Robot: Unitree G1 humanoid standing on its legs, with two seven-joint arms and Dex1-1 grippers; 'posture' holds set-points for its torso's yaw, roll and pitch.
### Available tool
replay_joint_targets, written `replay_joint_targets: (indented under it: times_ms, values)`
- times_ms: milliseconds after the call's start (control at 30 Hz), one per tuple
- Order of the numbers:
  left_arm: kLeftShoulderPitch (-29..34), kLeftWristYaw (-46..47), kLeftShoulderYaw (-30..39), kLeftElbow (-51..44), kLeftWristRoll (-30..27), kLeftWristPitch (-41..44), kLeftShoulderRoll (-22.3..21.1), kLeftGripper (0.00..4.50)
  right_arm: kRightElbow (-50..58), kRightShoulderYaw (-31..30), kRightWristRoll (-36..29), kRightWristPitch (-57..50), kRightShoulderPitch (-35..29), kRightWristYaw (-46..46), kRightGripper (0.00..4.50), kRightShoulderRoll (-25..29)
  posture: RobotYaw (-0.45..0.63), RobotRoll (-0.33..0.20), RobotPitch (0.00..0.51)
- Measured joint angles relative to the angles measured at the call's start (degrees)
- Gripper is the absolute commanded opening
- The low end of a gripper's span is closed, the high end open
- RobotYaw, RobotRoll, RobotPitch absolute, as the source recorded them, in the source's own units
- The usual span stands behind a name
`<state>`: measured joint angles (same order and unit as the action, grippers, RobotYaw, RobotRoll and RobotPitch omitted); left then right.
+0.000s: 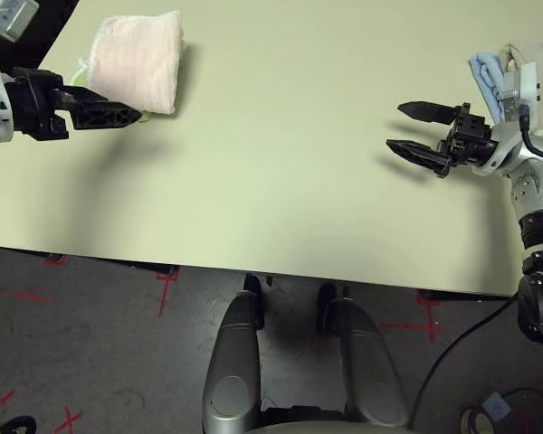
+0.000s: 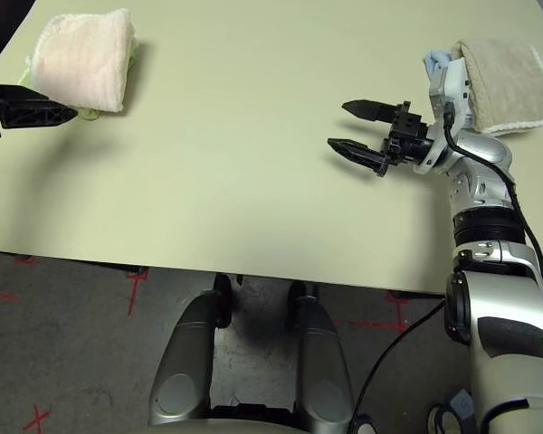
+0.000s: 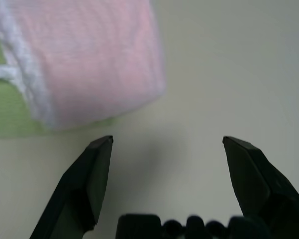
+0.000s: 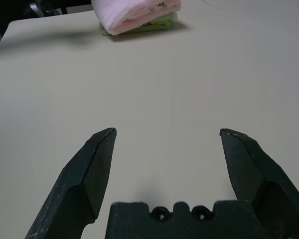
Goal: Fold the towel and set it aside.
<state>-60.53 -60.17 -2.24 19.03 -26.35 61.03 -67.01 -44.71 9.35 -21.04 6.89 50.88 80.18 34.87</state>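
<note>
The towel [image 1: 138,61], pale pink and fluffy, lies folded at the table's far left, stacked on a light green folded towel [image 3: 10,109]. Dark writing shows on its folded edge in the right wrist view. My left gripper [image 1: 131,113] stands open just in front of the towel's near edge, with nothing between its fingers and clear of the cloth. Far across the table, on the right side, my right gripper [image 1: 396,127] hangs open over bare tabletop, pointing toward the towel [image 4: 137,11].
A beige folded towel [image 2: 511,81] lies at the far right on top of a light blue one [image 2: 434,61], just behind my right wrist. Between the two grippers the pale table [image 1: 271,181] is bare. Its front edge runs close to my body.
</note>
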Motion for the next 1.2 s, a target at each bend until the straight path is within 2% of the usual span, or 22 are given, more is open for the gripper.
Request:
replay_joint_targets:
  times_ms: [100, 200, 300, 400, 500, 600, 767, 833, 967, 1100, 1200]
  values:
    - [0.0, 1.7, 2.9, -0.4, -1.1, 2.2, 4.0, 4.47, 0.0, 0.0, 0.0, 0.1, 0.0, 0.0, 4.50, 0.0, 0.07, 0.000, 0.343]
    - [0.0, 5.6, 7.4, -2.5, -3.2, 4.4, 10.3, 4.47, 0.0, 0.0, 0.0, 0.2, 0.0, 0.0, 4.50, 0.0, 0.07, 0.000, 0.341]
    - [0.1, 7.8, 11.3, -6.2, -5.0, 1.1, 16.6, 4.47, 0.0, 0.1, -0.1, 0.4, 0.3, -1.1, 4.50, -0.6, 0.07, 0.000, 0.340]
    - [1.2, 9.0, 12.1, -9.8, -4.3, -9.1, 21.2, 4.47, -0.5, 1.5, -0.6, 0.7, 1.1, -5.6, 4.50, -2.5, 0.07, 0.000, 0.340]
    - [2.4, 11.6, 12.1, -9.7, -1.3, -20.6, 26.5, 4.47, -0.8, 4.6, -1.6, 0.4, 2.5, -14.0, 4.50, -5.1, 0.06, 0.000, 0.341]
    - [2.4, 21.1, 11.1, -3.2, 6.8, -35.4, 31.6, 4.47, -1.2, 6.3, -0.2, 1.8, 4.0, -27.4, 4.50, -8.2, 0.06, 0.000, 0.342]
    - [2.0, 39.5, 11.7, 12.3, 16.5, -53.2, 39.0, 4.47, -3.9, 7.2, 5.6, 5.8, 5.2, -50.7, 4.50, -11.9, 0.06, 0.000, 0.345]
    - [0.3, 46.7, 11.8, 20.5, 19.5, -59.5, 40.7, 4.47, -6.5, 6.8, 9.0, 7.7, 7.0, -58.9, 4.50, -12.4, 0.05, 0.000, 0.346]
    - [-4.5, 55.3, 11.8, 33.1, 23.9, -70.2, 40.2, 4.47, -11.8, 5.9, 13.5, 10.5, 10.0, -68.7, 4.50, -12.2, 0.05, 0.000, 0.344]
    - [-6.3, 53.7, 11.7, 38.4, 24.5, -77.9, 39.7, 4.47, -16.0, 5.1, 14.5, 12.6, 10.9, -70.0, 4.50, -12.2, 0.05, 0.000, 0.341]
    - [-6.3, 49.8, 11.7, 40.2, 24.0, -80.7, 39.7, 4.47, -17.8, 5.3, 14.0, 14.1, 10.9, -68.5, 4.50, -12.2, 0.02, 0.000, 0.332]
